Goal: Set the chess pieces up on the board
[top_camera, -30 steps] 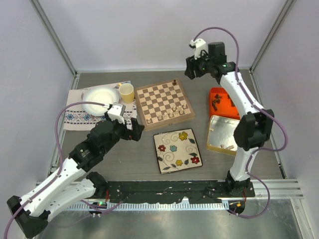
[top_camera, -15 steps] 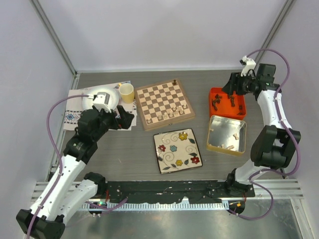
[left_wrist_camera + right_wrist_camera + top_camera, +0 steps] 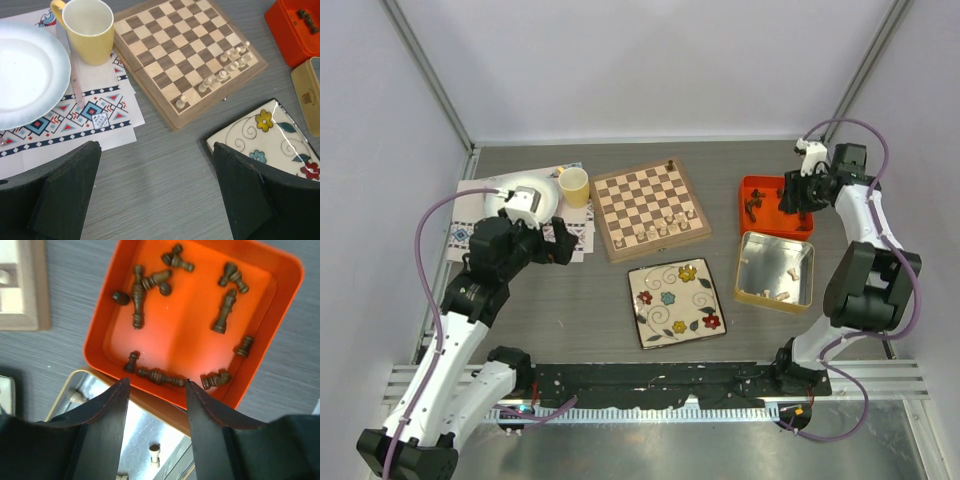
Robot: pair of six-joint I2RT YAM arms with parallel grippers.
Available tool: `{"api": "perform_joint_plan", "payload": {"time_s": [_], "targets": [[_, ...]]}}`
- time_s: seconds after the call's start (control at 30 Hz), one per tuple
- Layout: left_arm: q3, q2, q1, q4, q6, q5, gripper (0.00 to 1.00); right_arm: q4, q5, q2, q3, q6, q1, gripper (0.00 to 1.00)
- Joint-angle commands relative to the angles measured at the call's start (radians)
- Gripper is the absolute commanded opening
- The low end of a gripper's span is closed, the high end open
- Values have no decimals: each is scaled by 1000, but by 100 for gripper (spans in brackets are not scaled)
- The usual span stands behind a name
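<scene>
The board (image 3: 650, 208) lies at the table's middle back; it also shows in the left wrist view (image 3: 170, 55). Several pale chess pieces (image 3: 670, 222) stand near its right front, and one dark piece (image 3: 670, 164) at its far edge. Dark pieces (image 3: 137, 302) lie in an orange tray (image 3: 770, 222). Pale pieces (image 3: 155, 455) lie in a tin (image 3: 770, 262). My right gripper (image 3: 790, 195) is open and empty over the tray's edge (image 3: 157, 381). My left gripper (image 3: 560, 240) is open and empty above bare table, left of the board (image 3: 155, 147).
A square floral plate (image 3: 675, 300) lies in front of the board. A yellow mug (image 3: 574, 185) and a white plate (image 3: 520, 200) sit on a patterned placemat (image 3: 470, 235) at the left. White walls enclose the table.
My right arm swung from beyond the board's far right corner to over the orange tray. My left arm drew back to the left, toward the placemat.
</scene>
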Motion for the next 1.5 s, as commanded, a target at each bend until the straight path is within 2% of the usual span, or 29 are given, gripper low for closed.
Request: {"api": "perform_joint_plan", "payload": {"time_s": [0.0, 0.17, 0.43, 0.6, 1.0, 1.17, 1.27, 1.47], "targets": [[-43, -29, 4, 37, 54, -2, 100, -29, 105, 105, 72, -47, -2, 51], [-95, -38, 4, 55, 71, -11, 100, -20, 189, 267, 173, -24, 14, 43], [-104, -46, 4, 55, 77, -30, 99, 52, 311, 415, 312, 39, 65, 42], [-107, -49, 4, 60, 77, -27, 99, 32, 355, 489, 368, 52, 79, 41], [-107, -36, 4, 57, 77, -16, 100, 14, 401, 555, 390, 46, 80, 34], [-107, -40, 4, 58, 75, -10, 100, -3, 386, 570, 396, 42, 80, 22], [-106, -41, 4, 60, 71, 4, 99, -15, 355, 553, 391, 26, 80, 11], [-76, -7, 4, 96, 3, 143, 100, 8, 225, 425, 339, -33, 80, 7]]}}
